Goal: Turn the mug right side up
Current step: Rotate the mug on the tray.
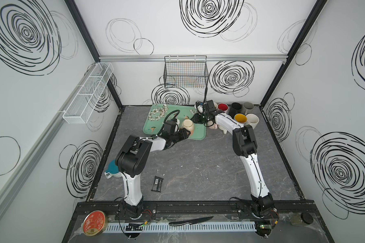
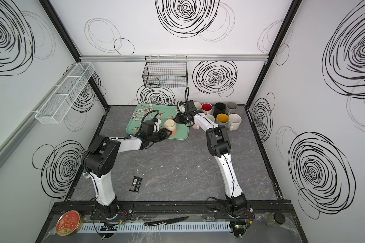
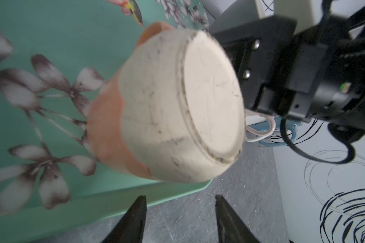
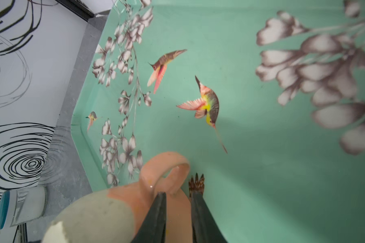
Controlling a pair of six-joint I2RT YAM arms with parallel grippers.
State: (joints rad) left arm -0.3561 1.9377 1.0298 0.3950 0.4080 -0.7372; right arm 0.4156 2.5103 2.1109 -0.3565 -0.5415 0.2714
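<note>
Nearest the lens, right wrist view: right gripper [image 4: 178, 195], jaws drawn in narrow astride the foot of the pink handle [image 4: 163, 166]. They look clamped on it, though the contact itself is partly hidden. Mug [image 3: 177, 109], cream base and salmon glaze toward the rim, hangs from that grip, tipped over the teal bird-and-blossom tray [image 3: 51, 31]. Its unglazed base is turned up toward the left jaws and its mouth down toward the tray, so it is still inverted. Judged before the turn. Left gripper [image 3: 178, 221]: jaws open, nothing between them, low over the grey surface [image 3: 247, 189] just short of the tray's lip. The mug is directly ahead of the tips and apart from them. Cluster of other mugs [image 1: 240, 118] stands behind the right jaws, beside that forearm. To do the turn well: a handle grip is a thin pivot and the body may swing, so roll the wrist slowly and raise the rim clear of the tray before the base comes under. The left jaws are placed to steady the body if it sags; bring them to the wall, not the base. The mug is close to the tray corner nearest the left jaws, so set it further in, base flat, and loosen only once it stands alone.
</note>
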